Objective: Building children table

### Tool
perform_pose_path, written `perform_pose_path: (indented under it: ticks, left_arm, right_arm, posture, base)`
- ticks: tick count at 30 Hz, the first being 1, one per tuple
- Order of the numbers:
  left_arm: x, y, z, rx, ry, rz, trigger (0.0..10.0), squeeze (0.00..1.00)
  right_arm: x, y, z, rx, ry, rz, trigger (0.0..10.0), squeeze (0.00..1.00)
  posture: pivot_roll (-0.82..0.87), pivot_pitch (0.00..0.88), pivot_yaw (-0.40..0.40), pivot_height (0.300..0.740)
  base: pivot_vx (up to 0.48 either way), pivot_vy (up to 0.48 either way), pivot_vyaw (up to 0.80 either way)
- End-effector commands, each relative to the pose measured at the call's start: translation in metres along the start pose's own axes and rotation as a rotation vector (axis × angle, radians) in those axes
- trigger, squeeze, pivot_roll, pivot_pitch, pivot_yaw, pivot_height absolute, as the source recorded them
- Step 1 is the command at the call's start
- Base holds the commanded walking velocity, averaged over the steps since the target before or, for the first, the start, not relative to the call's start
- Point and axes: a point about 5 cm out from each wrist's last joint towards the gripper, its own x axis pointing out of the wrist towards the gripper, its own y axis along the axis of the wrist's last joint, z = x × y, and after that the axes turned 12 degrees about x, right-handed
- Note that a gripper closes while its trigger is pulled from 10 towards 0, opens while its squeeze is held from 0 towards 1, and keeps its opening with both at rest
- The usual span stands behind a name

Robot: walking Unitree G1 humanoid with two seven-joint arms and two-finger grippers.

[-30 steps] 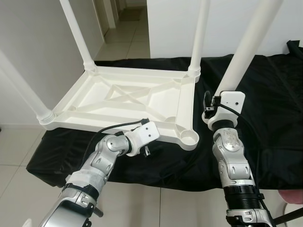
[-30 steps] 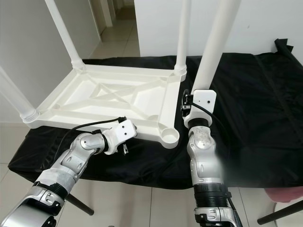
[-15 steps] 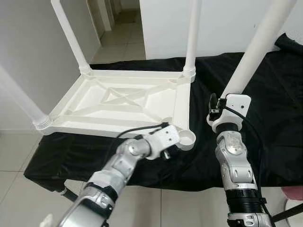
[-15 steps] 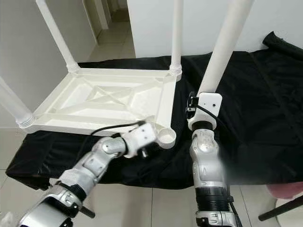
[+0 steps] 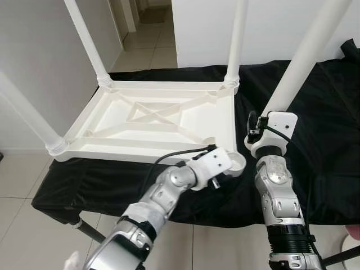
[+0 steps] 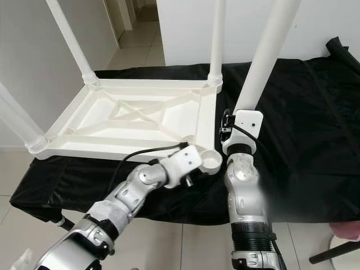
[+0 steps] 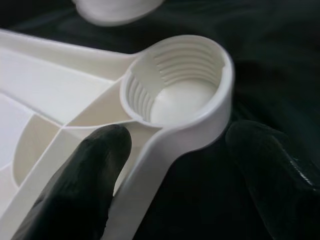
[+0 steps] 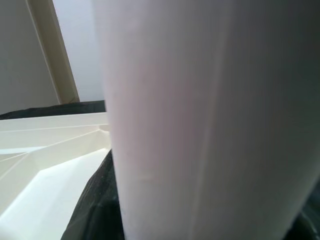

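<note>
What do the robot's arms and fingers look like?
Both arms are shiny silver metal with rounded joints and black ribbed bands lower down. Each wrist ends in a white boxy block with a black cable looping out. The left gripper has fat, rounded black fingers. The right gripper looks black beside its white block.

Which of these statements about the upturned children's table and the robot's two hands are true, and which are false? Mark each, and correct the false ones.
1. Three legs already stand in the tabletop. True.
2. The near right corner socket holds a leg. False: it is empty, its inner threads bare.
3. The right hand holds the fourth leg. True.
4. The left hand is shut on a leg. False: its fingers are open, one on each side of the rim by the socket.
5. The tabletop lies on a black cloth. True.
6. The held leg stands in the socket. False: it is beside it, to its right.
</note>
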Motion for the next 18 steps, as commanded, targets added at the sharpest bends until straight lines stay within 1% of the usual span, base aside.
perform_pose_path:
  ticks: [1, 3, 7, 9, 10, 11, 12, 13, 14, 15, 16, 17, 18]
  left_arm:
    - [0.007, 0.015, 0.000, 0.003, -0.011, 0.044, 10.0, 0.00]
    - [0.006, 0.015, -0.001, 0.004, -0.009, 0.047, 10.0, 0.00]
    - [-0.010, 0.003, -0.014, 0.014, 0.026, 0.026, 10.0, 0.00]
    - [-0.012, 0.002, -0.016, 0.011, 0.033, 0.023, 10.0, 0.00]
    - [-0.019, -0.001, -0.020, 0.017, 0.046, 0.025, 10.0, 0.00]
    - [-0.029, -0.003, -0.027, 0.000, 0.079, 0.037, 10.0, 0.00]
    - [-0.029, -0.003, -0.027, 0.000, 0.079, 0.037, 10.0, 0.00]
    - [-0.042, -0.005, -0.037, -0.034, 0.128, 0.056, 10.0, 0.00]
    - [-0.042, -0.005, -0.037, -0.034, 0.128, 0.056, 10.0, 0.00]
    - [-0.045, -0.005, -0.039, -0.050, 0.144, 0.062, 10.0, 0.00]
    - [-0.051, -0.006, -0.043, -0.093, 0.168, 0.075, 10.0, 0.00]
    - [-0.051, -0.006, -0.043, -0.093, 0.168, 0.075, 10.0, 0.00]
    - [-0.059, -0.006, -0.046, -0.122, 0.193, 0.098, 10.0, 0.00]
  right_arm:
    - [0.000, 0.002, -0.006, 0.012, 0.027, 0.010, 10.0, 0.00]
    - [-0.001, 0.002, -0.006, 0.012, 0.030, 0.008, 10.0, 0.00]
    - [-0.001, 0.001, -0.007, 0.021, 0.048, 0.004, 10.0, 0.00]
    - [-0.001, 0.001, -0.007, 0.023, 0.050, 0.005, 10.0, 0.00]
    - [-0.001, 0.001, -0.007, 0.027, 0.053, 0.003, 10.0, 0.00]
    - [-0.001, 0.002, -0.007, 0.030, 0.062, 0.004, 10.0, 0.00]
    - [-0.001, 0.002, -0.007, 0.030, 0.062, 0.004, 10.0, 0.00]
    - [-0.002, 0.003, -0.008, 0.028, 0.076, 0.014, 10.0, 0.00]
    - [-0.002, 0.003, -0.008, 0.028, 0.076, 0.014, 10.0, 0.00]
    - [-0.003, 0.004, -0.008, 0.025, 0.082, 0.019, 10.0, 0.00]
    - [-0.003, 0.005, -0.009, 0.012, 0.097, 0.027, 10.0, 0.00]
    - [-0.003, 0.005, -0.009, 0.012, 0.097, 0.027, 10.0, 0.00]
    - [-0.005, 0.005, -0.010, 0.009, 0.115, 0.033, 10.0, 0.00]
  posture:
    - [-0.04, 0.065, 0.140, 0.740]
    - [-0.04, 0.065, 0.140, 0.740]
    - [-0.03, 0.058, 0.134, 0.740]
    - [-0.03, 0.058, 0.134, 0.740]
    - [-0.03, 0.052, 0.128, 0.740]
    - [-0.03, 0.049, 0.123, 0.740]
    - [-0.03, 0.049, 0.123, 0.740]
    - [-0.03, 0.047, 0.119, 0.740]
    - [-0.03, 0.047, 0.119, 0.740]
    - [-0.03, 0.047, 0.119, 0.740]
    - [-0.03, 0.043, 0.114, 0.740]
    - [-0.03, 0.043, 0.114, 0.740]
    - [-0.03, 0.041, 0.109, 0.740]
  base:
    - [0.000, 0.000, 0.00]
    - [0.000, 0.000, 0.00]
    - [0.000, 0.000, 0.00]
    - [0.000, 0.000, 0.00]
    - [0.000, 0.000, 0.00]
    - [0.000, 0.000, 0.00]
    - [0.000, 0.000, 0.00]
    - [0.000, 0.000, 0.00]
    - [0.000, 0.000, 0.00]
    - [0.000, 0.000, 0.00]
    - [0.000, 0.000, 0.00]
    - [0.000, 0.000, 0.00]
    - [0.000, 0.000, 0.00]
